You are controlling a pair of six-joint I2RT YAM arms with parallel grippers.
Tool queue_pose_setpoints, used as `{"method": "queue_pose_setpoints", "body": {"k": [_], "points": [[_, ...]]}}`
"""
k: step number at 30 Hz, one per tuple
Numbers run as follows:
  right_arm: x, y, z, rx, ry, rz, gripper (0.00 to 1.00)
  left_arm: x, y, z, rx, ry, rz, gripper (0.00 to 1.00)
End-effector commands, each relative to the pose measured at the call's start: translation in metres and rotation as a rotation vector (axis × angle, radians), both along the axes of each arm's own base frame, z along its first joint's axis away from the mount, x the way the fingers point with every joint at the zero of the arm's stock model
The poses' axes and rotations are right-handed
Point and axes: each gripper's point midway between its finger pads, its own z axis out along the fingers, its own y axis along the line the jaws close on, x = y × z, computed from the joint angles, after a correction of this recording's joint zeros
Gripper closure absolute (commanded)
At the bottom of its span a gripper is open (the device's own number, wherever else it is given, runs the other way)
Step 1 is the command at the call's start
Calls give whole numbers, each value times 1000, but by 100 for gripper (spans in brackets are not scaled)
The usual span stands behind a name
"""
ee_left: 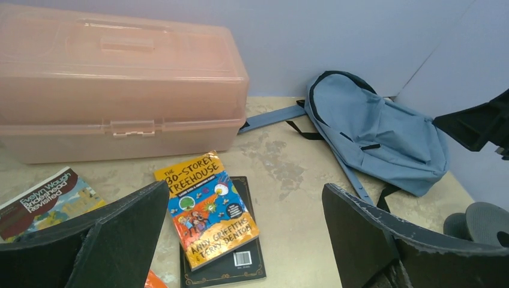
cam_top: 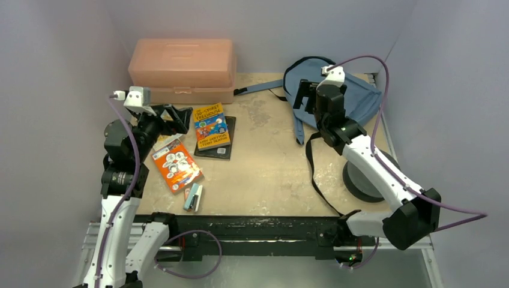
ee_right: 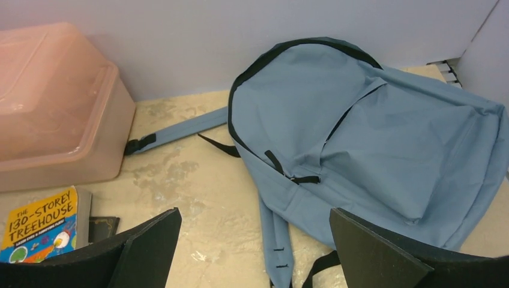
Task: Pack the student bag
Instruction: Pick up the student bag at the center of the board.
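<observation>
The bag [ee_right: 372, 132] lies just ahead of your right tool [ee_right: 255, 240]
That tool hangs spread, empty; the bag is flat on the tabletop [ee_right: 192, 180]. Your left tool [ee_left: 246, 207] is spread too.

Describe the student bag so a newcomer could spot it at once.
Start at the salmon-pink box against the back wall and look right, to the far right corner of the table. The student bag lies slumped there. It is the only soft item: dusty-blue fabric, black trim, long trailing straps.
</observation>
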Motion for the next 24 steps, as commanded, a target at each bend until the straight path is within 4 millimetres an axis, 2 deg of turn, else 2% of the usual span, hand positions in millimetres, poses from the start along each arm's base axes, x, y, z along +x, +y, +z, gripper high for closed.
{"method": "queue_pose_setpoints", "body": {"k": [1,5,10,11,12,18,22,24], "points": [[16,7,6,-6,-18,-15,1,1,-12,18,-10,-61,-63,0],[28,30,-5,-16,30,81,1,3,-19,15,-29,-43,-104,0],[51,47,-33,-49,107,113,1,7,-26,11,-43,-24,-135,0],[58,48,-34,-60,115,105,1,7,-27,10,-46,-19,-144,0],[67,51,-45,-85,143,102,1,8,-29,10,-50,-15,-154,0],[115,65,-77,-213,200,103,1,11,-41,5,-72,19,-219,0],[155,55,-105,-370,220,-3,1,13,-47,2,-89,39,-255,0],[174,55,-121,-448,239,-16,10,14,-50,0,-99,50,-270,0]]}}
